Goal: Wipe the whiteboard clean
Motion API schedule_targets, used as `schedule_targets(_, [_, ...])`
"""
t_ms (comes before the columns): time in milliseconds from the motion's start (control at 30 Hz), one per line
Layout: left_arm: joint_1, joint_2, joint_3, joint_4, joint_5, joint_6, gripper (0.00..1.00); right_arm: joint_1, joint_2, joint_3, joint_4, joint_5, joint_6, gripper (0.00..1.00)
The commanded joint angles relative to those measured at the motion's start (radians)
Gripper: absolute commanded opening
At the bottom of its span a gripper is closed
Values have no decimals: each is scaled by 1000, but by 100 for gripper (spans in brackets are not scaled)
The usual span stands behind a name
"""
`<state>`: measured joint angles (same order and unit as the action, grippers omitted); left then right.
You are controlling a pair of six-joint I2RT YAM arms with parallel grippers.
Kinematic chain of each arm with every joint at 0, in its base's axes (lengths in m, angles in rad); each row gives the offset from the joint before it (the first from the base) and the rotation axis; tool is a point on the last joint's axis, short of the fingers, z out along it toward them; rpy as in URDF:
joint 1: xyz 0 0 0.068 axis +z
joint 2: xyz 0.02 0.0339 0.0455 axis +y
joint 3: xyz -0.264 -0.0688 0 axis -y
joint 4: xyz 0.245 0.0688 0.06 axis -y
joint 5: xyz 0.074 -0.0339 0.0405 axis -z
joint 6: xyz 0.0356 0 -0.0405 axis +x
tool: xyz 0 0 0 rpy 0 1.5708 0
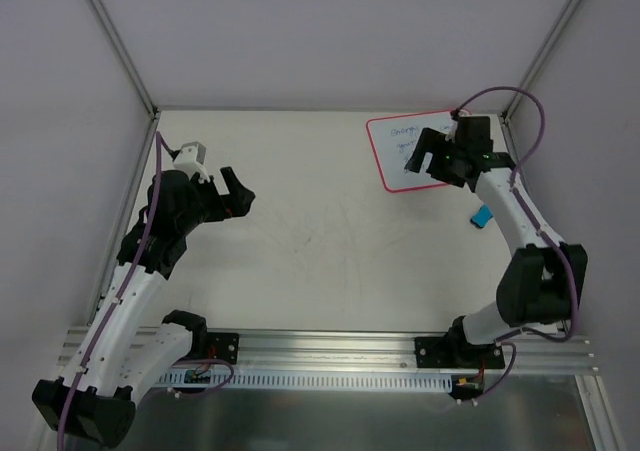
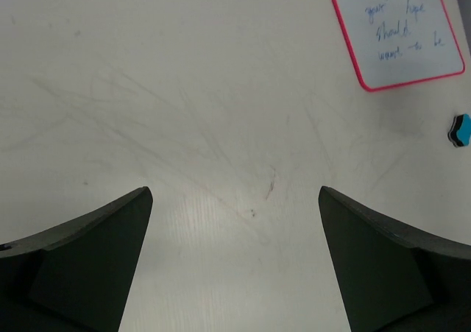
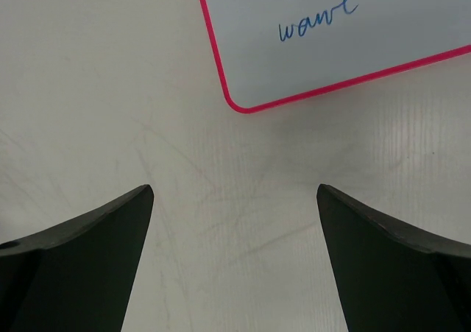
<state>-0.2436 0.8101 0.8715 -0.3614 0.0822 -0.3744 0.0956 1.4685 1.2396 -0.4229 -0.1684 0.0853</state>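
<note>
Off-white table, scuffed with faint grey streaks, boxed in by pale grey wall panels on three sides.

Whiteboard: flat on the table's far right corner, turned slightly askew. Thin pink border, rounded corners, pale bluish surface. Several lines of blue handwriting, legible from the left wrist camera, whiteboard filling that view's upper right.

Eraser: small blue block with a dark layer, on the table just past the whiteboard's near right corner, apart from it, not touching.

Right gripper: over the whiteboard's right half in the top view, hiding that part. Fingers spread wide, nothing between them. From its own wrist camera, right gripper above bare table, whiteboard with its near corner just ahead of the fingertips.

Left gripper: well apart from the whiteboard, far to its left, raised above the table. Fingers spread wide, empty, pointed across the table toward the whiteboard.
</note>
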Motion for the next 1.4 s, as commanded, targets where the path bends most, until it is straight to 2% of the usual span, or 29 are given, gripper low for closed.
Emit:
schedule_targets(0, [-10, 1, -35, 26, 68, -75, 99, 94, 163, 125, -7, 107, -65, 99])
schedule_targets(67, [-10, 6, -45, 26, 51, -72, 99, 121, 246, 165, -5, 112, -76, 99])
schedule_targets(267, [-10, 9, -54, 27, 31, -63, 99, 220, 462, 280, -4, 260, -102, 99])
schedule_targets(500, [-8, 27, -48, 26, 21, -58, 99, 263, 596, 360, -4, 342, -88, 87])
schedule_targets(600, [-10, 34, -42, 26, 21, -55, 99, 263, 639, 383, -5, 317, -88, 83])
schedule_targets(733, [-10, 43, -43, 26, 19, -54, 99, 265, 674, 397, -5, 284, -47, 76])
schedule_targets(833, [-10, 47, -43, 26, 27, -54, 98, 276, 678, 390, -5, 274, -33, 66])
schedule_targets(1000, [-10, 52, -42, 26, 14, -51, 91, 320, 674, 357, -11, 277, -18, 48])
schedule_targets(1067, [-10, 54, -42, 26, 14, -49, 90, 338, 681, 353, -36, 277, -10, 45])
schedule_targets(1133, [-10, 49, -37, 26, 14, -46, 89, 371, 684, 348, -53, 271, 11, 38])
schedule_targets(1200, [-10, 44, -40, 26, 11, -43, 89, 410, 687, 337, -69, 271, 21, 35])
schedule_targets(1367, [-10, 20, -49, 24, -1, -37, 88, 530, 696, 311, -74, 213, 19, 34])
